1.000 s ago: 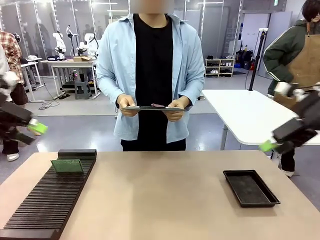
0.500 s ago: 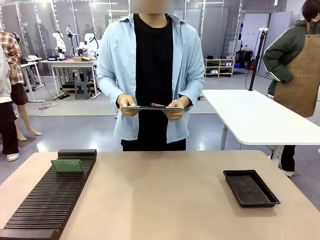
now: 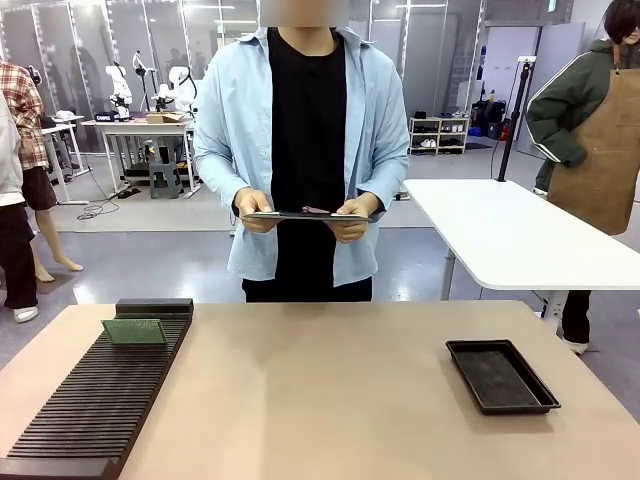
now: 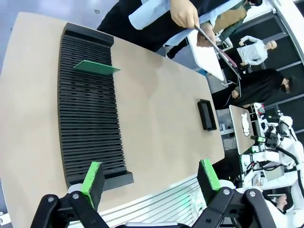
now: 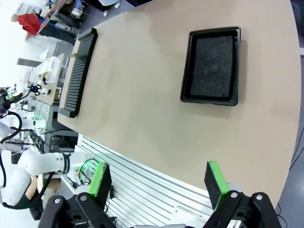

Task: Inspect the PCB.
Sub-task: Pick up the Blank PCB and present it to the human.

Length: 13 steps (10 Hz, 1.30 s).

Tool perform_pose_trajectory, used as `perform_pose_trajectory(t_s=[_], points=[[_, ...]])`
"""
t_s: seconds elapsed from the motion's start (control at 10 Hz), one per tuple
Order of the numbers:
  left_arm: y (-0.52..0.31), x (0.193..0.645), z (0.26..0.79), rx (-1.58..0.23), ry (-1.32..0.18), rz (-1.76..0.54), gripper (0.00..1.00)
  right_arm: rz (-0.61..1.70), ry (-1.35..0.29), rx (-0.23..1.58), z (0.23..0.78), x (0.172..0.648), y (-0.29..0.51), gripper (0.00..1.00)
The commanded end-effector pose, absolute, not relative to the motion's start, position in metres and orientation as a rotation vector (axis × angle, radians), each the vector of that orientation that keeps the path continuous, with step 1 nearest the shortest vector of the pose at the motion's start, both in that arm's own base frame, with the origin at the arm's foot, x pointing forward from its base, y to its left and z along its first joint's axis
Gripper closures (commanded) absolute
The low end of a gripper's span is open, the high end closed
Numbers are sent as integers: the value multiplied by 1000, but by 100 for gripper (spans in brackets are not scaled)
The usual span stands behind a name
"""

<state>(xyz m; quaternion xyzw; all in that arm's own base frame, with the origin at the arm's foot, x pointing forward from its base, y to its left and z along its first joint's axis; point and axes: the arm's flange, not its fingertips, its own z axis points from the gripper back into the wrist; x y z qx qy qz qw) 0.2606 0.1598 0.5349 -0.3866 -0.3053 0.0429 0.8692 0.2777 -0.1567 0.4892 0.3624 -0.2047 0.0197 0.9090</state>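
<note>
We have both end effectors spread wide and holding nothing. The left end effector [image 4: 151, 175] hangs just short of the near end of the slotted rack [image 3: 95, 400]. The right end effector [image 5: 157, 183] is well apart from the rack, on the side where the black tray [image 3: 500, 375] lies. The PCB [image 3: 135, 332] sits in a slot near the rack's far end. To lift it well, we judge the left one should close on the board's faces near the top edge, then pull out along the slot.

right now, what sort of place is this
Likely an electronics lab or inspection workshop: a PCB sits in a slotted black rack on a table with a black tray, and a person holds a clipboard.
</note>
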Motion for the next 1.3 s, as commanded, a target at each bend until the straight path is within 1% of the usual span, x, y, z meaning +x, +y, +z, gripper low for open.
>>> perform_pose_trajectory(t_s=[0.0,0.3,0.4,0.5,0.6,0.7,0.8,0.9,1.0,1.2], points=[[157,263,535,-817,-634,75,0,45,-416,742,489,275,-160,0],[159,261,535,-807,-636,88,0,45,-416,742,489,275,-160,0],[122,256,549,-619,-691,-85,0,45,-416,742,489,275,-160,0],[92,261,558,-351,-719,-191,0,45,-416,742,489,275,-160,0],[75,272,562,-208,-719,-231,0,45,-416,742,489,275,-160,0],[57,284,562,-63,-696,-302,0,45,-416,742,489,275,-160,0],[36,299,556,180,-710,-412,0,45,-416,742,489,275,-160,0],[15,313,546,383,-709,-575,0,45,-416,742,489,275,-160,0],[-8,328,536,415,-688,-711,0,45,-416,742,489,275,-160,0],[-31,343,527,442,-630,-857,0,45,-416,742,489,275,-160,0]])
